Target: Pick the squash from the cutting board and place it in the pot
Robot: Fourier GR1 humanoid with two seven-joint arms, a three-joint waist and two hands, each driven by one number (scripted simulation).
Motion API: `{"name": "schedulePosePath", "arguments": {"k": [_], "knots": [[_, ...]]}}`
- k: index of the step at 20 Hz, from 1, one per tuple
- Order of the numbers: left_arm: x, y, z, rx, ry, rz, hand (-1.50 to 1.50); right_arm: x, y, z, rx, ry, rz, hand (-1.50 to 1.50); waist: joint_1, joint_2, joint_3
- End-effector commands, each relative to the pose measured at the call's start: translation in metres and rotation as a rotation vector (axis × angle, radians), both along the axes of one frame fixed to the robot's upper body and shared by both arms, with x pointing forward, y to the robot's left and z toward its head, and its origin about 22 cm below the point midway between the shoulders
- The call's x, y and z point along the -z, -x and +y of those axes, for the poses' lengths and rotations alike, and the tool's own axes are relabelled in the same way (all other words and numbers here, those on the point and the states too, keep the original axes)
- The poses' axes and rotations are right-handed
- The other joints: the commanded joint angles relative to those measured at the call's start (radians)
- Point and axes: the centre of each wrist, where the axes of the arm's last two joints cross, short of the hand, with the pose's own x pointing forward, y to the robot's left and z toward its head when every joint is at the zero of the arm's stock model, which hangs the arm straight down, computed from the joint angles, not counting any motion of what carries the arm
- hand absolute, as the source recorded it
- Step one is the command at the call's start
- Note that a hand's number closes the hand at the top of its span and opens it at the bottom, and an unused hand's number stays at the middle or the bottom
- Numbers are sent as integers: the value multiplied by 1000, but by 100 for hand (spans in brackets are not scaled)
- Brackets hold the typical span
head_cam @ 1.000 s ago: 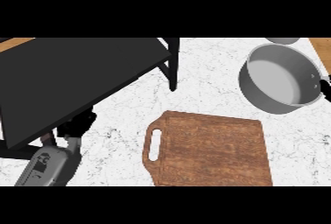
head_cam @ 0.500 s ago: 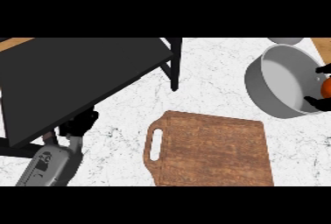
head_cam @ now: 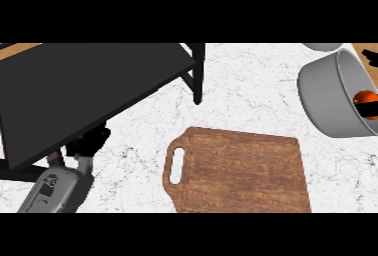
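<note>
— Orange, right at the edge: that's the squash [head_cam: 365, 96], inside the grey pot [head_cam: 332, 95] at the far right of the table [head_cam: 251, 95]. The cutting board [head_cam: 240, 172] below it is bare wood now.

— So are your fingers holding it or not?

— My right hand [head_cam: 368, 106] is mostly out of view. I see only a dark bit of it against the orange, inside the pot, and dark fingers above that, past the rim. I cannot tell whether those fingers are wrapped round the squash or already spread.

— And the left one?

— My left hand [head_cam: 88, 142] sits low at the left, half tucked under the edge of the black stand [head_cam: 81, 95], well apart from everything. Whether its fingers are curled or relaxed I cannot tell either.

— What could go wrong from here?

— I judge the squash sits close to the pot's near wall. If I let go while it leans on that wall it could roll, and if I pull my hand out carelessly my fingers could catch the rim and tip or shove the pot.
</note>
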Motion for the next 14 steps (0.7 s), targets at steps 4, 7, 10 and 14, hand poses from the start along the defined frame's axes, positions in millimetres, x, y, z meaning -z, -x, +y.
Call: {"name": "schedulePosePath", "arguments": {"k": [4, 7, 10, 14], "knots": [[-28, -3, 35, -88, -1, -63, 0, -9, 11, -30, 81, -312, -70, -150, -5, -13, 9], [-29, -8, 33, -94, 7, -73, 0, -10, 18, -43, 75, -408, -79, -150, -8, -9, 9], [-43, -22, 27, -99, 15, -70, 0, -16, 24, -55, 118, -444, -152, -150, -2, -2, 10], [-32, -8, 36, -107, -7, -92, 0, -30, 52, -91, 157, -494, -213, -150, 0, -4, 10]]}}
